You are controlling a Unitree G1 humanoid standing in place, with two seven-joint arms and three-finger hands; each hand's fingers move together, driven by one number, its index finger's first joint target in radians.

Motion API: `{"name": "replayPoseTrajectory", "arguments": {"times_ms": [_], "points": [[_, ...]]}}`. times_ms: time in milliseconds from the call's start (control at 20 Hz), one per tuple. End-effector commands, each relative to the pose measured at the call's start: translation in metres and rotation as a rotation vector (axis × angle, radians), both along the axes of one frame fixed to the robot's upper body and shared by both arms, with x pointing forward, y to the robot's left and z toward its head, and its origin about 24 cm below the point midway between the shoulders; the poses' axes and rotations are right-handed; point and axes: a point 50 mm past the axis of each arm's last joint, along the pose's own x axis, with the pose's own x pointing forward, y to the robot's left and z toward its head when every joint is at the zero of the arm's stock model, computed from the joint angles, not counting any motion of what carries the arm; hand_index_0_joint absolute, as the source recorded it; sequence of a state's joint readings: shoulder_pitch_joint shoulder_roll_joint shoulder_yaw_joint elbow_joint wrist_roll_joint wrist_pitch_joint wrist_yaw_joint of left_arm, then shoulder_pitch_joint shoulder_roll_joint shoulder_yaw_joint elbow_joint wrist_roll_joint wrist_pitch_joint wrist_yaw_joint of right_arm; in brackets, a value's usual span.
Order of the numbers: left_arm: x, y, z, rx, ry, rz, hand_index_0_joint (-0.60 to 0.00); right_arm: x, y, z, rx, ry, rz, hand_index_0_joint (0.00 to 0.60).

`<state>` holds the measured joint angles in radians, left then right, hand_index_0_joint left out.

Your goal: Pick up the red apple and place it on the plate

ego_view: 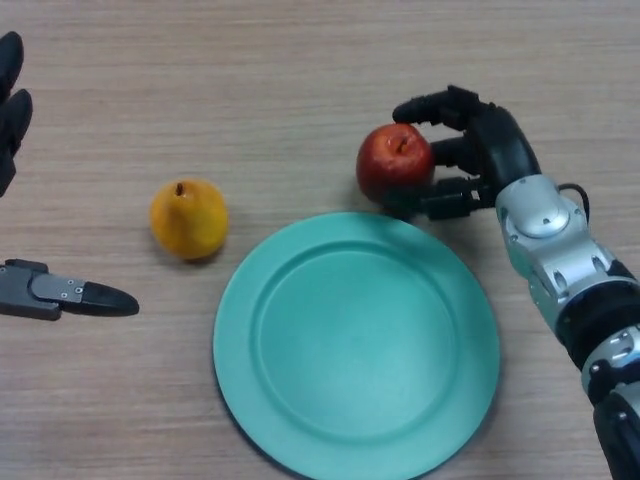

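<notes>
Clearly the right hand (480, 150) is the nearer one: its fingers (430, 105) curl round the red apple (395, 163), right of centre on the table (300, 80), just beyond the green plate's (260, 400) upper rim. Left hand (12, 110) idles at the left edge.

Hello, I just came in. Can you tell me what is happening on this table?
The robot's right hand is curled around the red apple, which sits on the table just beyond the green plate. The plate holds nothing yet. The left hand waits open at the left edge, near an orange-yellow pear.
</notes>
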<state>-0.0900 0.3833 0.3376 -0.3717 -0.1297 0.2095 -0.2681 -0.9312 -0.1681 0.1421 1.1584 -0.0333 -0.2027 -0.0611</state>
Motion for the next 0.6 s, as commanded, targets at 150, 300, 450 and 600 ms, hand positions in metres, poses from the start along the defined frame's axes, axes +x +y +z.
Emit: {"name": "replayPoseTrajectory", "arguments": {"times_ms": [150, 300, 450, 600], "points": [[-0.016, 0.01, 0.041, 0.089, -0.239, 0.056, 0.0, 0.005, 0.01, 0.099, 0.146, -0.496, 0.039, 0.6], [-0.018, 0.009, 0.042, 0.069, -0.233, 0.041, 0.0, -0.011, 0.014, 0.095, 0.191, -0.475, 0.114, 0.6], [-0.02, 0.003, 0.038, 0.057, -0.234, 0.014, 0.0, -0.061, 0.005, 0.079, 0.266, -0.388, 0.161, 0.6], [-0.019, 0.004, 0.035, 0.061, -0.22, 0.002, 0.0, -0.095, -0.001, 0.054, 0.222, -0.295, 0.17, 0.6]]}}
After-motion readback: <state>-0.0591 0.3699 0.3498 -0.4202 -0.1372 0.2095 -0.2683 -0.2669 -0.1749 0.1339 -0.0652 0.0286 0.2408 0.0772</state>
